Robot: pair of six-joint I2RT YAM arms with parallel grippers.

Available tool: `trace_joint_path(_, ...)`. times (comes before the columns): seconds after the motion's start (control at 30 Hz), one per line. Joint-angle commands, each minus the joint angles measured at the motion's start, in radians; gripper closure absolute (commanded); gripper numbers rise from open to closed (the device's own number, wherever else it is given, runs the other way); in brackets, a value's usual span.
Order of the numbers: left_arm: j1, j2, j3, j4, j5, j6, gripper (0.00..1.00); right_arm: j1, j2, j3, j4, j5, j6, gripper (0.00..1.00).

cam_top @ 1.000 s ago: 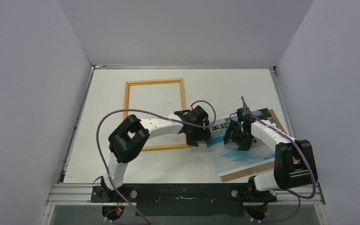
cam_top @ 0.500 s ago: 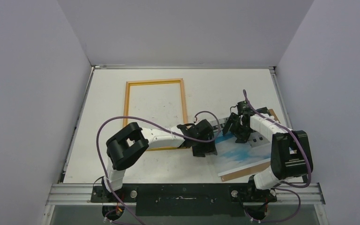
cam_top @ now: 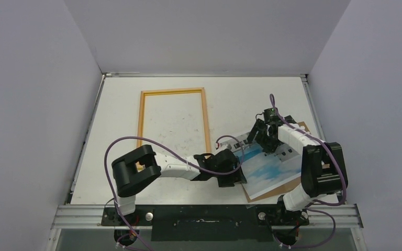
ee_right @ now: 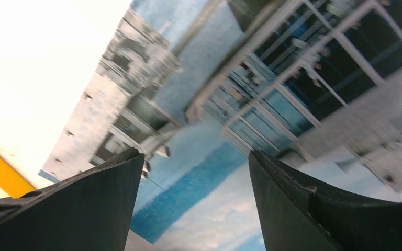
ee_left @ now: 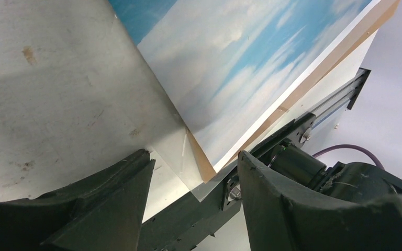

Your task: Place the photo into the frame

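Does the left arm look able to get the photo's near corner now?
Likely yes: the left gripper is open, the corner of the photo showing between its fingers, nothing covering it. The backing board lies directly beneath and may get pinched too.

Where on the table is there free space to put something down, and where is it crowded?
Bare table lies between the frame and the right wall, beyond the photo. The area inside the frame is bare too. It is crowded near right: the left gripper and right gripper are both over the photo and its brown backing board.
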Motion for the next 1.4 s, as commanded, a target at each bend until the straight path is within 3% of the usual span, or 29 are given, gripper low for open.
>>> trace_joint_path(0.0,-0.021,-0.025,-0.087,-0.025,-0.082,0.007,0.4,-0.002,-0.136,0.028,-0.149,0.163,-0.051,0.23)
trace_joint_path(0.2,-0.021,-0.043,-0.119,0.047,-0.087,-0.004,0.4,-0.008,-0.384,-0.066,-0.385,0.299,-0.008,0.11)
trace_joint_path(0.4,-0.031,-0.027,-0.13,0.074,-0.1,-0.031,0.4,-0.004,-0.545,-0.118,-0.503,0.362,0.106,0.03)
trace_joint_path(0.63,-0.031,-0.017,-0.135,0.094,-0.112,-0.037,0.4,-0.062,-0.471,-0.131,-0.573,0.408,0.238,0.02)
trace_joint_path(0.73,-0.031,-0.009,-0.129,0.102,-0.112,-0.037,0.4,-0.153,-0.408,-0.162,-0.533,0.347,0.213,0.02)
trace_joint_path(1.1,-0.029,0.017,-0.109,0.096,-0.098,-0.033,0.4,-0.439,-0.333,-0.163,-0.458,0.359,0.099,0.02)
trace_joint_path(1.37,-0.021,0.025,-0.106,0.1,-0.096,-0.03,0.39,-0.556,-0.297,-0.207,-0.337,0.163,0.042,0.02)
